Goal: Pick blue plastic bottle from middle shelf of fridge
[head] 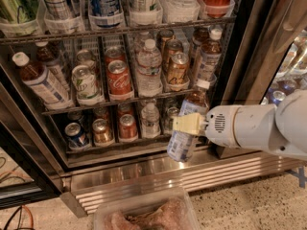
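Observation:
My gripper (186, 124) is shut on the blue plastic bottle (180, 146). The bottle has a white cap, amber drink and a pale blue-and-white label. It hangs tilted, cap up and to the right, out in front of the lowest tier, clear of the middle shelf (96, 104). The white arm reaches in from the right. The fridge (240, 56) stands with its door open. More bottles of the same kind remain on the middle shelf, at the far left (41, 80) and at the right (209, 56).
The middle shelf also holds a clear water bottle (149, 68), a red cola can (118, 78) and other cans. Short cans (101, 131) fill the lowest tier. The ribbed steel grille (168, 176) runs below. A clear plastic bin (144, 214) sits on the floor in front.

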`<state>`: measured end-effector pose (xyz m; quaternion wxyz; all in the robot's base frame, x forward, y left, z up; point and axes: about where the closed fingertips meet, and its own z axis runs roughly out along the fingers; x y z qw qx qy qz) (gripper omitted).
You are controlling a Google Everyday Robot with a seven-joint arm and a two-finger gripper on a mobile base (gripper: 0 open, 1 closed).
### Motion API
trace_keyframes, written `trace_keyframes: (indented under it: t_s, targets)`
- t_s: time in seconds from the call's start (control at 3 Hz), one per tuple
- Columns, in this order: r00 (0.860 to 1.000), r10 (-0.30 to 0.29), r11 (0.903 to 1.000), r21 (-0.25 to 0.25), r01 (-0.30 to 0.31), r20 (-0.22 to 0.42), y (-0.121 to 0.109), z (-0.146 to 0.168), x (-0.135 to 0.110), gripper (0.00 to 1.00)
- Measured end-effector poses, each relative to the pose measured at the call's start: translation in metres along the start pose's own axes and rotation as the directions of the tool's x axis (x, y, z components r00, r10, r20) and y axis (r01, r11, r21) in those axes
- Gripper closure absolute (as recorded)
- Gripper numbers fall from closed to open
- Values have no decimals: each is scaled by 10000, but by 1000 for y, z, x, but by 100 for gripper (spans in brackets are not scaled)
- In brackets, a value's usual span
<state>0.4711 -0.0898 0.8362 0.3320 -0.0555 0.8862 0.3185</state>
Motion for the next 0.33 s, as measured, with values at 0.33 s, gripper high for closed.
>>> trace_keyframes:
  t_s: [0.33]
  targets:
    - [10000, 42, 10000, -10, -42, -65, 0, 0, 2, 100]
